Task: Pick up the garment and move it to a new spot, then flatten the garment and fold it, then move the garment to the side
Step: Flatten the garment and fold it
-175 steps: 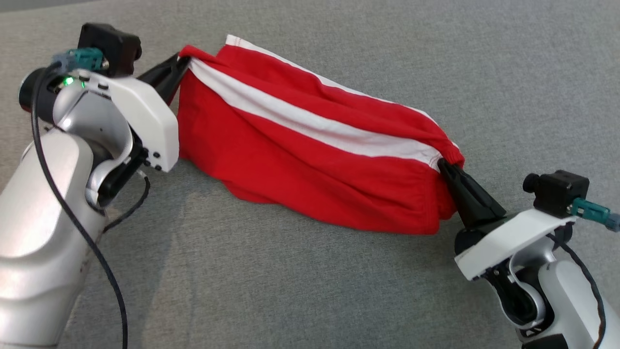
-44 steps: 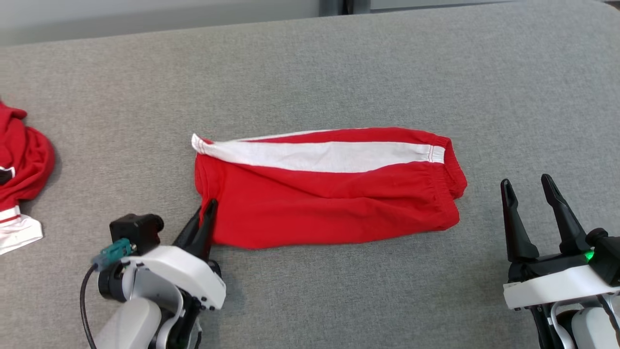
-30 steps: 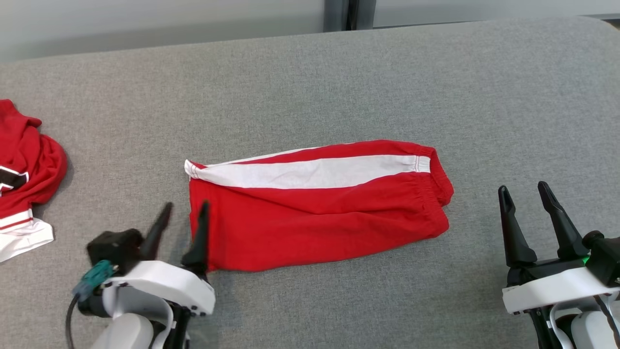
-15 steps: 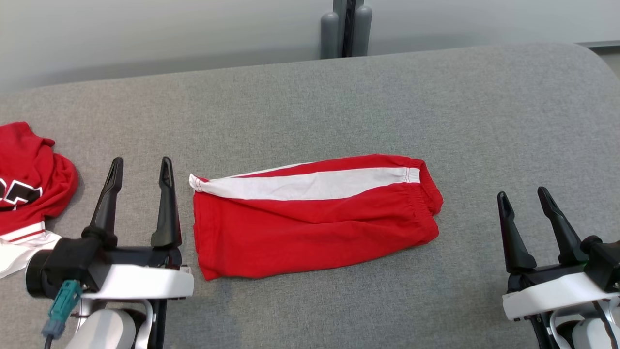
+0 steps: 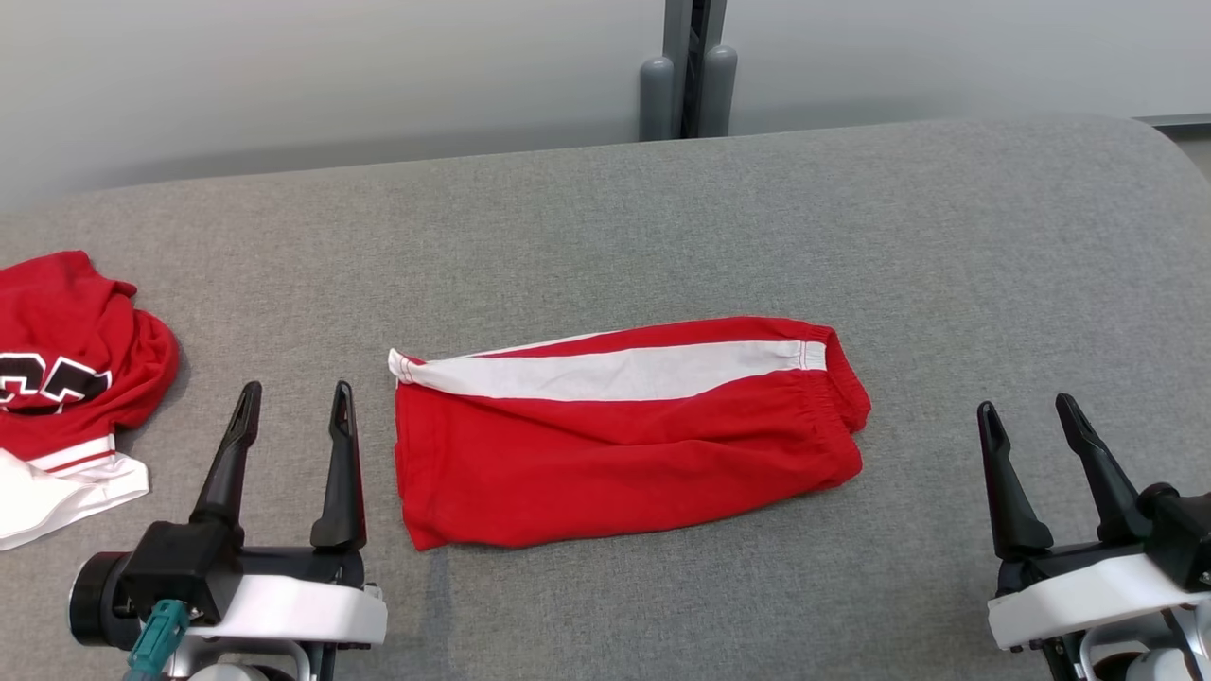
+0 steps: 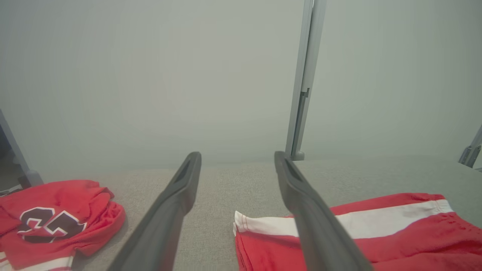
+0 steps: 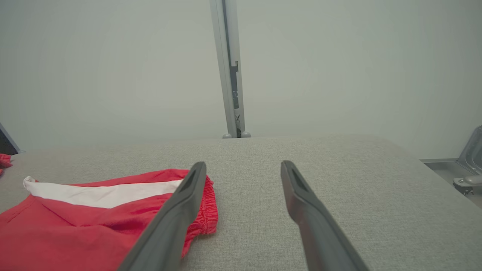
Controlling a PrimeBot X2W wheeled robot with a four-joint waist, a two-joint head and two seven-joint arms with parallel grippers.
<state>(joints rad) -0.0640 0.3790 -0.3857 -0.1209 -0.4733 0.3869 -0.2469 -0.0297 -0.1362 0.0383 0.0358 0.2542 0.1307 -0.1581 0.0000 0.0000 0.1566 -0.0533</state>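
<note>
Currently, garment (image 5: pixel 624 454): folded flat, mid-frame.
My left gripper (image 5: pixel 296 390): spread, lower left.
My right gripper (image 5: pixel 1026 405): spread, lower right.

The jersey (image 5: pixel 76 322) runs off the head view's left edge — number part-hidden — the shorts (image 7: pixel 56 233) off the right wrist view's bottom.

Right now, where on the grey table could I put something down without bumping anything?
Biggest bare patch: the far side of the table, between the red shorts and the back edge. Another lies between the shorts and the right gripper. The left is crowded: the left gripper sits close beside the shorts, with a red jersey past it.
</note>
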